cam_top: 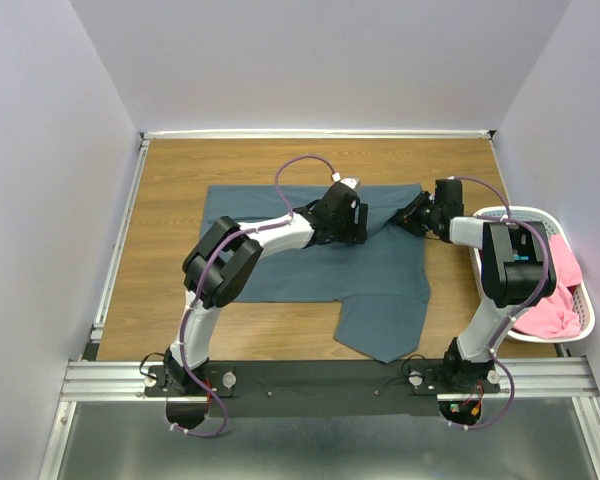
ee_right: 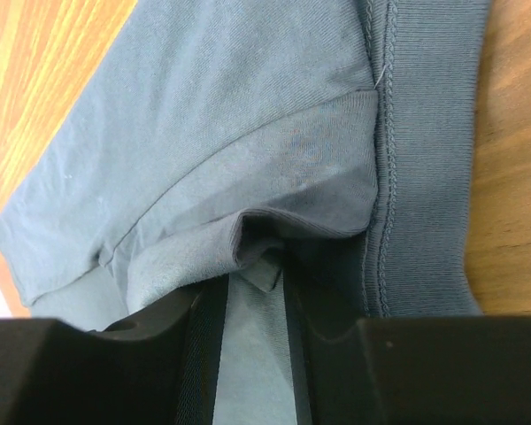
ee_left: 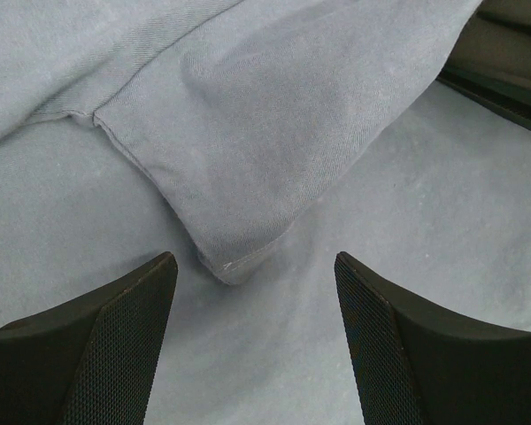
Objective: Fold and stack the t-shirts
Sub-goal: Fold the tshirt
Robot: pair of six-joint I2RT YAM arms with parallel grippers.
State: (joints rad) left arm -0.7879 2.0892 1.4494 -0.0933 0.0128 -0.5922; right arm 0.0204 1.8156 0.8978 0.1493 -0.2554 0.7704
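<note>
Presently, item one: a slate blue-grey soft-cloth t-shirt (cam_top: pixel 310 272) is laid largely flat at the centre of the brown wood-grain table (cam_top: pixel 170 300), with one lobe trailing toward the near edge. The left gripper (ee_left: pixel 252 266) is held just above the cloth near its far edge. Its black mesh-faced fingers (ee_left: pixel 124 345) are spread wide with nothing caught between them, and a turned-over sleeve corner (ee_left: pixel 239 186) is seen lying in the gap. The right gripper (ee_right: pixel 252 292) is set narrow, and a puckered fold of the same t-shirt lies not yet pinched at its fingers beside a stitched band (ee_right: pixel 425 177). The step in hand is judged to be the folding-in of the far right portion. It is best done if the puckered fold is carried low and level across the body, so that the layer beneath is not dragged. The sleeve corner is best taken at its stitched tip, not through both layers. Item two: a pink soft-cloth t-shirt (cam_top: pixel 558 290) is bundled in the white slotted plastic basket (cam_top: pixel 583 322) at the right table edge. Room: bare wood is available left of and beyond the spread shirt. Little is left on the right, where the basket stands just beside the right arm. The two grippers are near each other, so crossed paths are to be avoided.
</note>
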